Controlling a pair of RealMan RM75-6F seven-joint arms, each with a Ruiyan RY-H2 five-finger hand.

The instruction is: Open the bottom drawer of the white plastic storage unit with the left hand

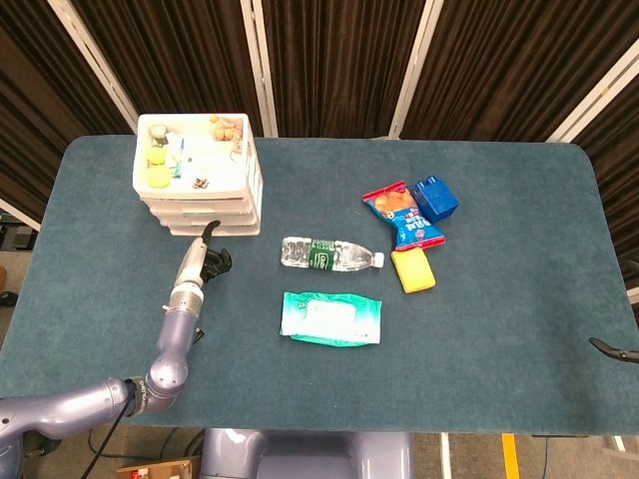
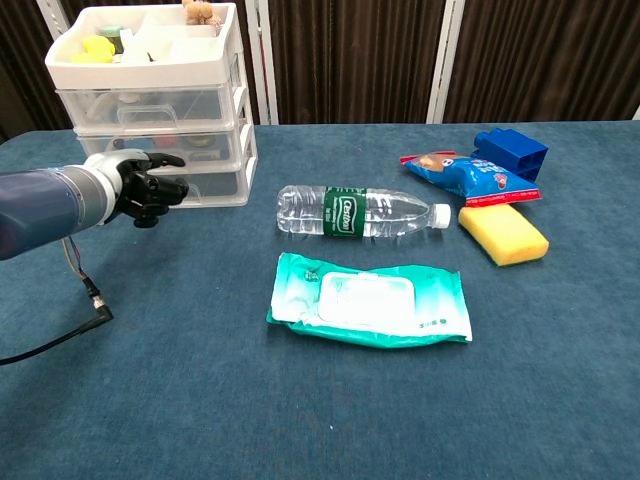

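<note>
Right now the left hand (image 2: pixel 140 185) sits at the front of the white plastic storage unit (image 1: pixel 200 180), level with its middle drawer. Its dark fingers (image 2: pixel 165 190) are curled inward with 1 black digit pointing at the drawer face, and nothing is held in them. Whether any fingertip touches the plastic yet cannot be told from either view; from the head view the hand (image 1: pixel 203 261) looks just beside the unit's lower front edge. The bottom drawer appears fully closed, flush with the 2 above it.

The unit stands at the far left corner of the table (image 1: pixel 499 329), with small items in its open top tray. A water bottle (image 2: pixel 355 212), a pack of wet wipes (image 2: pixel 370 300), a yellow sponge (image 2: pixel 503 234), a snack bag (image 2: pixel 460 172) and a blue block (image 2: pixel 511 152) lie well off to the right, clear of the arm's path.

Only a dark tip at the right edge of the head view (image 1: pixel 611 349) may belong to the right hand, so its state cannot be told.

To do this step well, the fingertips probably need to hook under or behind the drawer's front lip, not press on its face, since pushing would only shove the light unit back. Then pull straight toward the robot, parallel to the table, slowly, because the unit looks light and could slide or tip forward with the drawer
</note>
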